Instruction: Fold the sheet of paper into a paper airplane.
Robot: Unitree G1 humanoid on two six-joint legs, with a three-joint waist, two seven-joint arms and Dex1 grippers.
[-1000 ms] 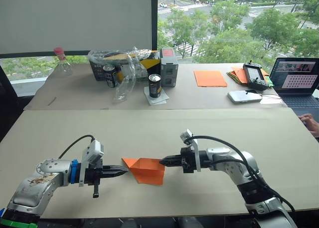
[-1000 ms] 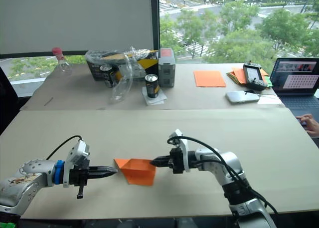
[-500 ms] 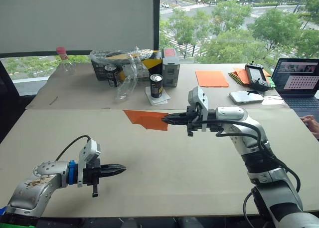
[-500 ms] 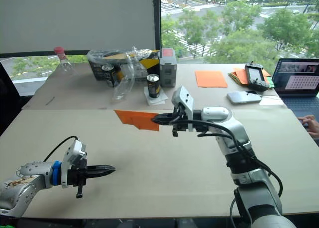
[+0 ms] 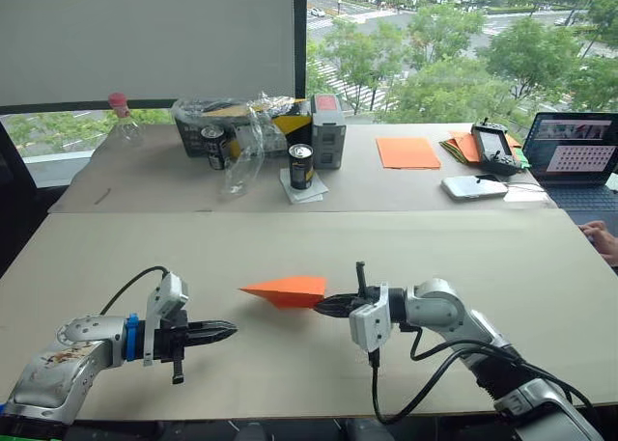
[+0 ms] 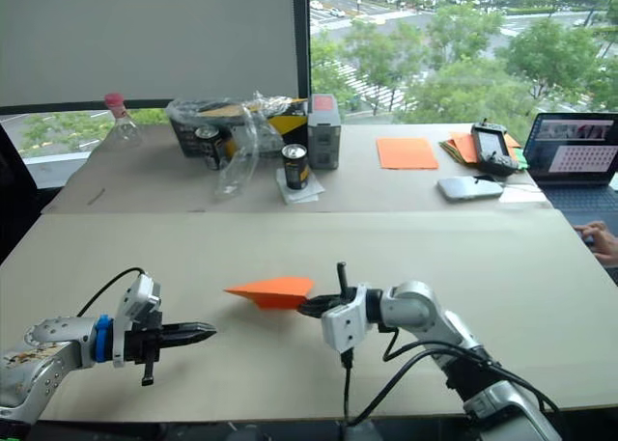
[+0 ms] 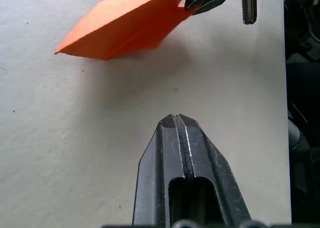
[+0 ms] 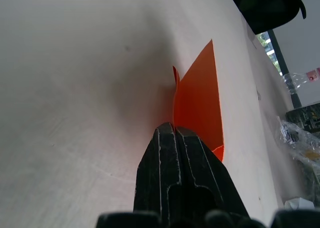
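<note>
The right tool (image 5: 326,306) is pinching the rear edge of the paper airplane (image 5: 285,289), which sits just above the table (image 5: 406,248) near the middle of its near edge, nose pointing toward the left edge. The left tool (image 5: 224,332), pressed together and empty, lies well apart from the nose. To do this step well, I judge the right tool should keep the layered folds nipped tight and lower the wedge level, so the creases do not spring open.

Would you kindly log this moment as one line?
right gripper: shut on paper airplane | left gripper: shut, empty, apart
</note>
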